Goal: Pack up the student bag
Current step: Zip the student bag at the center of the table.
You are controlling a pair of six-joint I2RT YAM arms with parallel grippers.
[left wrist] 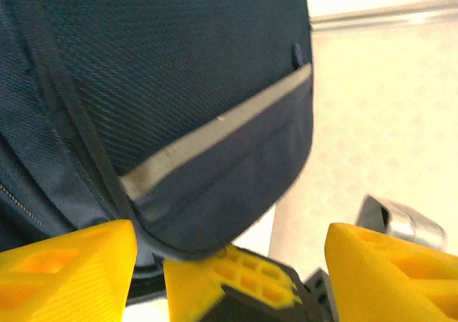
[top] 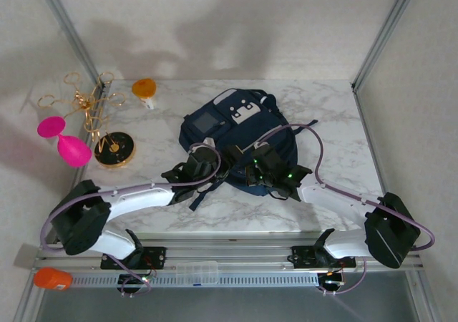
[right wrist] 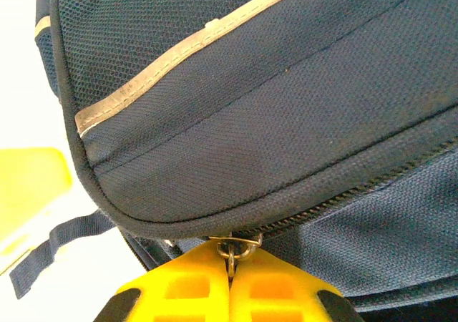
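The student bag [top: 236,132] lies flat in the middle of the marble table, navy with thin pale trim lines. Both grippers meet at its near edge. My right gripper [right wrist: 230,261] is shut on the small metal zipper pull [right wrist: 232,249] under the bag's [right wrist: 272,107] rounded corner. My left gripper [left wrist: 230,229] stands open, its yellow fingers [left wrist: 71,265] wide apart on either side of that same corner of the bag [left wrist: 179,86], gripping nothing. From above, the left gripper [top: 209,164] and the right gripper [top: 247,166] sit side by side.
Left of the bag are a round black and gold disc [top: 114,149], a pink object [top: 64,139], a gold wire stand [top: 86,104] and an orange-capped item [top: 144,89]. Metal frame posts stand at the back corners. An orange object [top: 51,277] lies by the front rail.
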